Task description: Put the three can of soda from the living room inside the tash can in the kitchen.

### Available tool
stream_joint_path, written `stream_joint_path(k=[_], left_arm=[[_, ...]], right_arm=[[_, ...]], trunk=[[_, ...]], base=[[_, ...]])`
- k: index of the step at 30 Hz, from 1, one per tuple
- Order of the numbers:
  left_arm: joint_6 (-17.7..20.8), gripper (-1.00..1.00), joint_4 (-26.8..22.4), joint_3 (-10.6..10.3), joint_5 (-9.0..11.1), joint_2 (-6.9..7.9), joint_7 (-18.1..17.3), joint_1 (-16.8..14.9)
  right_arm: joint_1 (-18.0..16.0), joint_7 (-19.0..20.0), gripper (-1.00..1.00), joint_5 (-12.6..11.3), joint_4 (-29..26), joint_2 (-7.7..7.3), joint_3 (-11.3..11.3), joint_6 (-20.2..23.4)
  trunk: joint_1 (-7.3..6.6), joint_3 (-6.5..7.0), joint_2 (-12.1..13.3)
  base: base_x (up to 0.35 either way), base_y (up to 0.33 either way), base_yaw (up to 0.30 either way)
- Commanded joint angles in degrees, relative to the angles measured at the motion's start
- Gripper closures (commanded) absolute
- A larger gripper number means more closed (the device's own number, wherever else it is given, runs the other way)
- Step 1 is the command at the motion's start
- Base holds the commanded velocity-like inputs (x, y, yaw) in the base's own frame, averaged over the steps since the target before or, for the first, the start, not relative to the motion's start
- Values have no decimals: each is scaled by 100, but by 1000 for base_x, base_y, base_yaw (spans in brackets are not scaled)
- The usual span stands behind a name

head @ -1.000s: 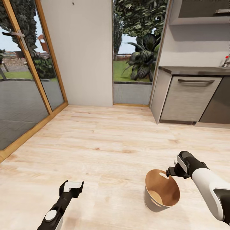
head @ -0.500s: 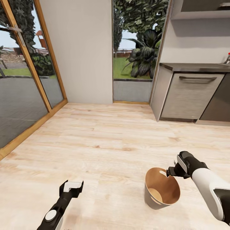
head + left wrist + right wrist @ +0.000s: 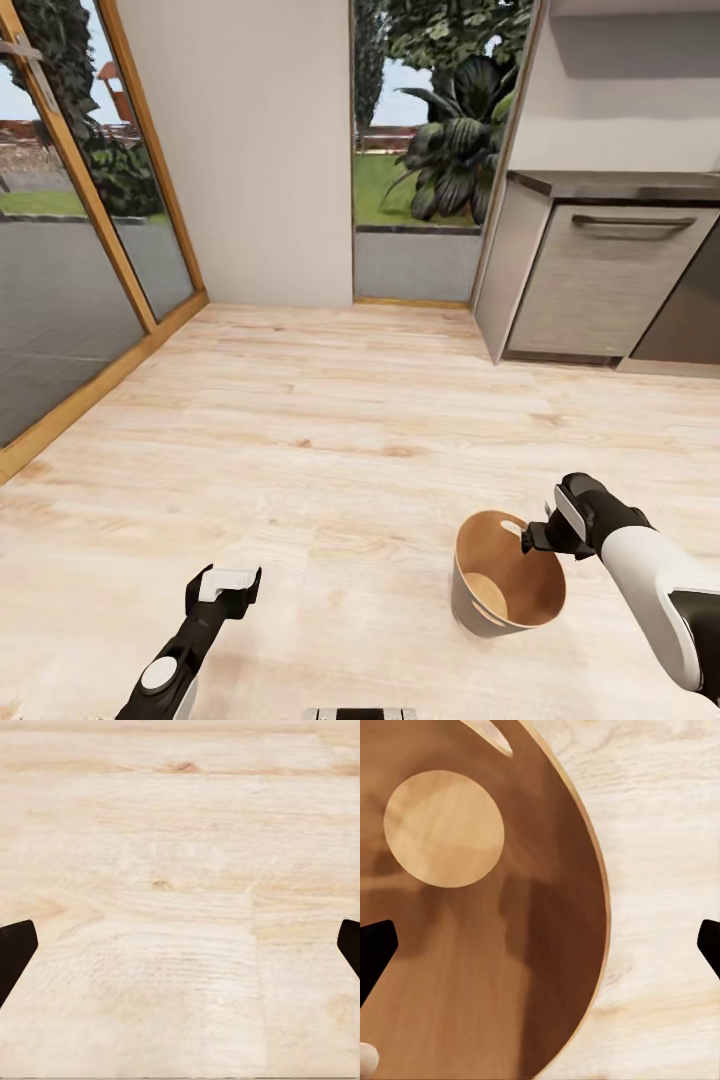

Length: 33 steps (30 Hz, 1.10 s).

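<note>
Tash can [image 3: 507, 590]: stood empty on pale wood floor [image 3: 330, 420]; right gripper [image 3: 533, 541] was spread wide over its rim; left gripper [image 3: 224, 583] was held open, empty, beside it.

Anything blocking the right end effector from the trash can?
Nothing visible does. The right end effector sits at the rim of the tash can, fingers apart, with bare brown interior below it. No soda cans inside.
</note>
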Motion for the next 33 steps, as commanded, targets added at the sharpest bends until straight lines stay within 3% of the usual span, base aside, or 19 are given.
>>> stream_joint_path(k=[1,4,33], left_arm=[[0,-100,0,0,0,0,0,0],[1,-100,0,0,0,0,-1,0],[114,-100,-4,0,16,0,8,0]], right_arm=[[0,0,-100,0,0,0,0,0],[0,0,-100,3,0,-2,-4,0],[0,0,-100,-4,0,7,0,0]], trunk=[[2,-23,-2],[10,-89,-6],[10,-89,-6]], base=[[0,0,0],[0,0,0],[-15,-43,0]])
